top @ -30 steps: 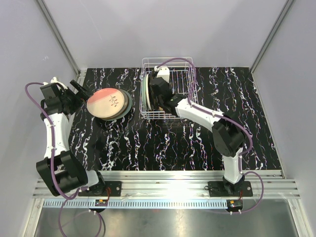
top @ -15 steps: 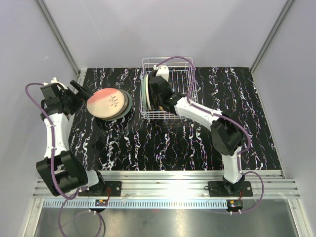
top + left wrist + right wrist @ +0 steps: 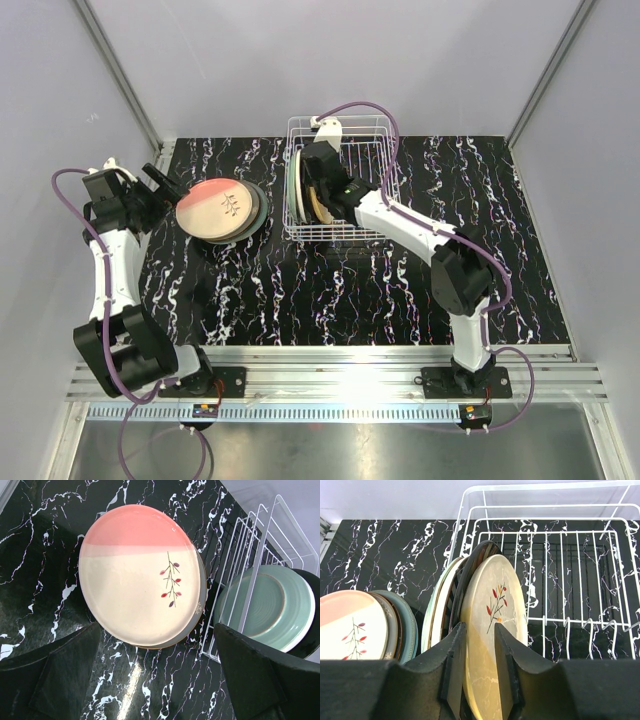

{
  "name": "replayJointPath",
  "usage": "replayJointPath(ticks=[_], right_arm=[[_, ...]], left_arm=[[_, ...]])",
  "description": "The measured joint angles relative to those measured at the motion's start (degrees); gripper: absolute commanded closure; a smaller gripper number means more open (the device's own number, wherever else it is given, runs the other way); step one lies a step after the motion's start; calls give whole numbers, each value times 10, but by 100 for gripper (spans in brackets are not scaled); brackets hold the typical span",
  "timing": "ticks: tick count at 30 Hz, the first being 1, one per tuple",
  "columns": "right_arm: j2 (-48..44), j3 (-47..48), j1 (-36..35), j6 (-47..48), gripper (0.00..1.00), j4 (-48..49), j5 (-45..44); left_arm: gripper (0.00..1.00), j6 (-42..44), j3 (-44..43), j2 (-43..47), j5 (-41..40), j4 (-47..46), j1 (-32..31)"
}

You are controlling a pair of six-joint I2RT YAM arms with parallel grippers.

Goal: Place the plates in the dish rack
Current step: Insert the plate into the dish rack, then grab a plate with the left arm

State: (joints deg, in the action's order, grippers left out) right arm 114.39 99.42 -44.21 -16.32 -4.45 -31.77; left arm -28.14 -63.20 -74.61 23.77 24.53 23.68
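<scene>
Between the narrowly parted jaws of the right gripper (image 3: 479, 629) stands a cream leaf-sprig plate (image 3: 492, 600) — upright in the white wire dish rack (image 3: 570, 531), beside a dark plate (image 3: 472, 555); whether the pads press it I cannot tell. Ahead of the left gripper (image 3: 157, 630) — spread wide, empty — lies a pink-and-cream plate (image 3: 135, 575), topping a stack of plates (image 3: 202, 590).

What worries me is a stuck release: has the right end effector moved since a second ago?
Yes. From above, the right end effector has shifted toward the far rim of the dish rack, straddling the cream plate.
</scene>
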Motion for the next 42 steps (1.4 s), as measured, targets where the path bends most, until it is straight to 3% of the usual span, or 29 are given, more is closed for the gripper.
replayJointPath(ticks=[6, 14, 23, 30, 36, 42], right_arm=[[-23, -18, 0, 0, 61, -5, 0], [-145, -97, 0, 1, 57, -9, -1], [-282, -233, 2, 0, 55, 14, 2], [-369, -346, 41, -13, 53, 29, 29], [-426, -401, 82, -22, 53, 38, 61], [-455, -437, 121, -27, 53, 57, 91]], left_arm=[[1, 0, 0, 0, -10, 0, 0], [2, -4, 0, -34, -13, 0, 13], [13, -4, 4, -85, -12, 0, 16], [16, -4, 8, -135, 0, -3, 22], [20, -5, 8, -176, 2, -3, 29], [32, -16, 7, -214, 16, -22, 31]])
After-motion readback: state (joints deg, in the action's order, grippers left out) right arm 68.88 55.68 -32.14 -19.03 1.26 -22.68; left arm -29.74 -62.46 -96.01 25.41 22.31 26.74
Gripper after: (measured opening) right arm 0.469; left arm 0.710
